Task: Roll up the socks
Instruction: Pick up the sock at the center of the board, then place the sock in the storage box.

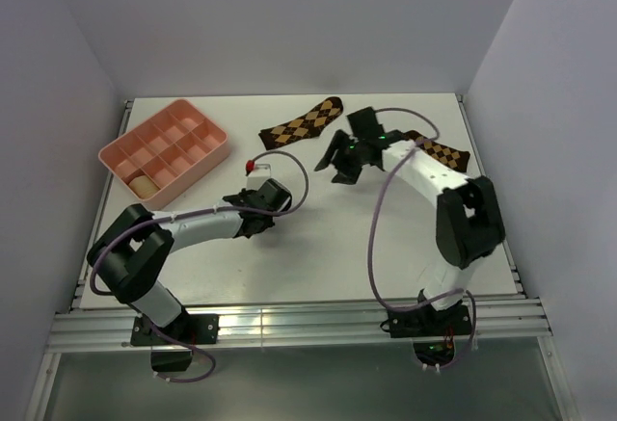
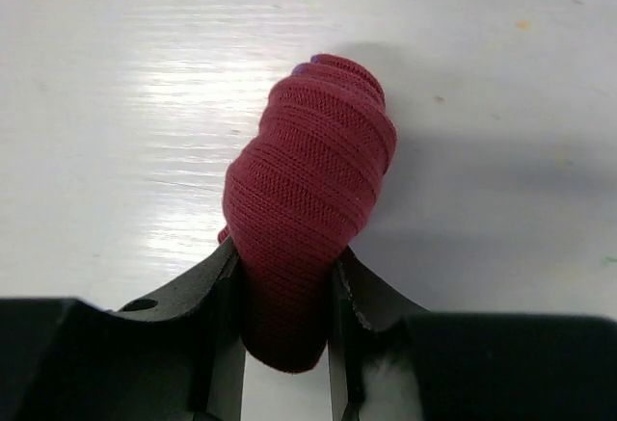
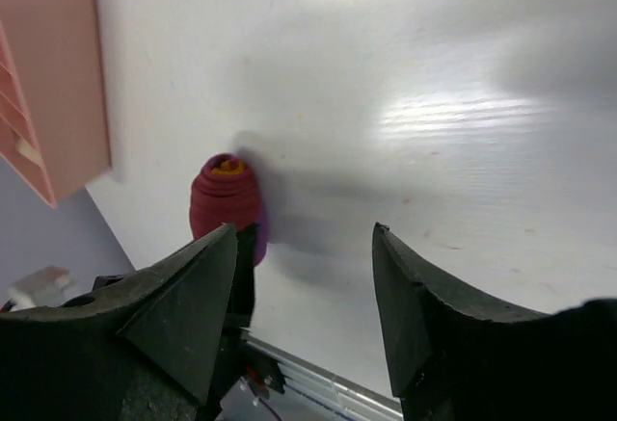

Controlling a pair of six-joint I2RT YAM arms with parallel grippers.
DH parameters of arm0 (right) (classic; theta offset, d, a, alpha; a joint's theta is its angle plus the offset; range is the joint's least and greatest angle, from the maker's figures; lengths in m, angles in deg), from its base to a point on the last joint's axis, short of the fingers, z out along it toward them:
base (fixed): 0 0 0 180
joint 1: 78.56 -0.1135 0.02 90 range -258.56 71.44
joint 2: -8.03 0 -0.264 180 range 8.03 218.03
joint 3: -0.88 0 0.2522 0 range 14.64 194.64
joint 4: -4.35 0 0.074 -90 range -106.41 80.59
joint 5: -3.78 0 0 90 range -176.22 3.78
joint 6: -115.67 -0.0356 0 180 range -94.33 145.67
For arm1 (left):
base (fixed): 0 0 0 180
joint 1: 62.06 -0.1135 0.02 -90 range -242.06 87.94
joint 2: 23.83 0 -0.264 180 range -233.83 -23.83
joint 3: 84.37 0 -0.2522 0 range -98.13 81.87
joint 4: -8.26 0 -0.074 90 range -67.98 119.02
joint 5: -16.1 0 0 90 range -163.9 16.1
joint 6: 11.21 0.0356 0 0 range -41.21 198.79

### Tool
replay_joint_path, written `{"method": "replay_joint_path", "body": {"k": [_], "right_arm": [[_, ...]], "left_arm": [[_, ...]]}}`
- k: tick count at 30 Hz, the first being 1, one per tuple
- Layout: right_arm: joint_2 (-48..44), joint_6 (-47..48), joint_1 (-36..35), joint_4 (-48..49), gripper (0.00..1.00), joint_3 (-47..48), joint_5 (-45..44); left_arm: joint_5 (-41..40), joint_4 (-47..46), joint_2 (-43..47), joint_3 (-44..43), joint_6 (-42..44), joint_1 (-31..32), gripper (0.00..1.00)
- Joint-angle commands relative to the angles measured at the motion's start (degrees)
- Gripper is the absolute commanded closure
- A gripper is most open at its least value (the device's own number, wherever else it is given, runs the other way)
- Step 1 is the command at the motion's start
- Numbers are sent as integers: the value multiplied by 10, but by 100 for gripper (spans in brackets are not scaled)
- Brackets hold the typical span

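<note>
Item 1. Crimson sock (image 2: 308,199): we record it wound into a tight roll, with a little purple showing at the far tip in the left wrist view and orange at the end seen from the right wrist. It sits at mid-tabletop, a short way right of the pink tray (image 1: 196,171).

Item 2. Left gripper (image 2: 286,291): we find it clamped on the near end of the roll, a finger pressed to either side.

Item 3. Right gripper (image 3: 304,248): we note the jaws apart with nothing between them, held above the tabletop (image 1: 318,248) to the right of the roll.

Item 4. Tan sock (image 1: 143,186): we list a tan bundle in the tray's nearest corner compartment; too small to tell more.

Item 5. Two argyle socks: one (image 1: 302,124) flat at the far edge, the other (image 1: 442,154) partly hidden behind the right arm.
</note>
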Motion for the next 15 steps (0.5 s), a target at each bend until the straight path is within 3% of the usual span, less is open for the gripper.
{"method": "replay_joint_path", "body": {"k": [1,6,15], "right_arm": [[-75,33,53,-35,34,-43,-29],[-164,74,121,-20,35,-120,-21],[-251,122,142,-12,35,-177,-14]], "left_arm": [[10,66,21,-29,1,-31,99],[14,109,60,-88,29,-101,99],[-36,173,76,-210,87,-236,99]]}}
